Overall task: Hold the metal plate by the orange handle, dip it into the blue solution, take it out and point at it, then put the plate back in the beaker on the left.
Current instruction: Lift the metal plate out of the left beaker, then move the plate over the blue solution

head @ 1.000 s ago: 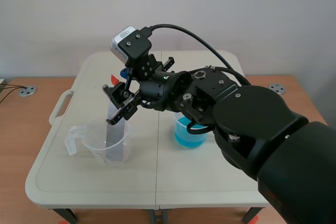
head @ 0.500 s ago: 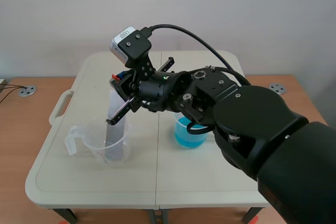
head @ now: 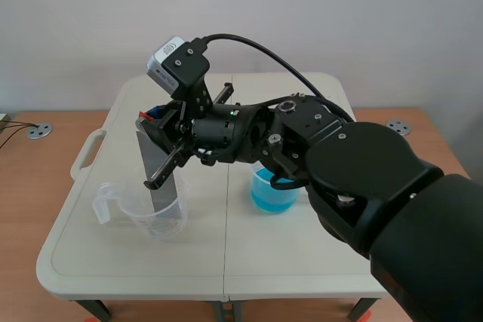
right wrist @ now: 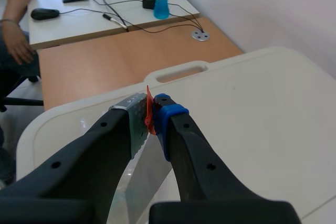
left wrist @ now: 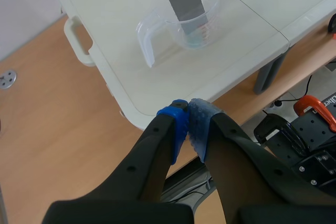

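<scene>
The metal plate (head: 149, 157) stands almost straight up. Its lower end is down inside the clear jug (head: 143, 216) on the left side of the counter (head: 317, 262). The big right arm (head: 362, 179) reaches across to it, passing over the cup of blue water (head: 272, 192). Its jaws are pinched tight on the little orange handle (right wrist: 149, 109) at the top of the plate. The left jaws are pressed together with nothing in them, out past the counter's edge, over the wooden desk.

I think this is the very start: the plate is held but not yet lifted out. Next it needs to go straight up until it clears the jug's rim, then across to the blue cup. The jug could tip if the plate drags on its wall.

A second ago the right jaws looked open around the plate's top. Now they have closed, and the plate's top has moved to the left.
</scene>
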Robot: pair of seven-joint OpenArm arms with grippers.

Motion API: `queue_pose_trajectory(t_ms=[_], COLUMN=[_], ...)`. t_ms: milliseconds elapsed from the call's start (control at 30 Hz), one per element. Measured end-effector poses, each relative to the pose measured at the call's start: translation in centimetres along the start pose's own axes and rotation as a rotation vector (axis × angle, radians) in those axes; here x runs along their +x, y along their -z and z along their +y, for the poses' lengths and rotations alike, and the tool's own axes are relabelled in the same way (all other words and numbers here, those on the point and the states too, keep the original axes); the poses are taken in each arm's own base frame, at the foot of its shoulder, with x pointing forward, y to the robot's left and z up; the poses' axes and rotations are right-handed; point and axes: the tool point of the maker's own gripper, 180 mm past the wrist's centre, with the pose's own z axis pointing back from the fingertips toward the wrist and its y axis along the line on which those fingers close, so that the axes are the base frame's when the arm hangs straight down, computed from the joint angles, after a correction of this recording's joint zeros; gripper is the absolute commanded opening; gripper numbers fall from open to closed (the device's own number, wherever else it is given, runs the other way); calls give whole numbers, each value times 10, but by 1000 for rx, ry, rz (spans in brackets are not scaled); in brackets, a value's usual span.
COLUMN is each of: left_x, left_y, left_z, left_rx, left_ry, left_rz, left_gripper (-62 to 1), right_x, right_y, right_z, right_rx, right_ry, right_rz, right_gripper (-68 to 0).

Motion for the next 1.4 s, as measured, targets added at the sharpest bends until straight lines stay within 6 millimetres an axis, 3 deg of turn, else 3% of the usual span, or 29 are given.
queue_pose_trajectory(t_ms=[367, 900, 1167, 1400], left_x=[0, 0, 0, 0], left_y=[0, 0, 0, 0], left_z=[0, 0, 0, 0], left_rx=[0, 0, 1, 0], left_ry=[0, 0, 1, 1], left_rz=[0, 0, -2, -2], left_gripper=[-578, -578, -578, -578], right_x=[19, 81, 99, 114], right_y=[-12, -38, -46, -59], right_z=[20, 36, 32, 13], right_rx=[93, 111, 76, 12], right_ry=[-54, -245, -304, -357], right_rz=[-35, -134, -156, -149], right_gripper=[-664, -662, -662, -662])
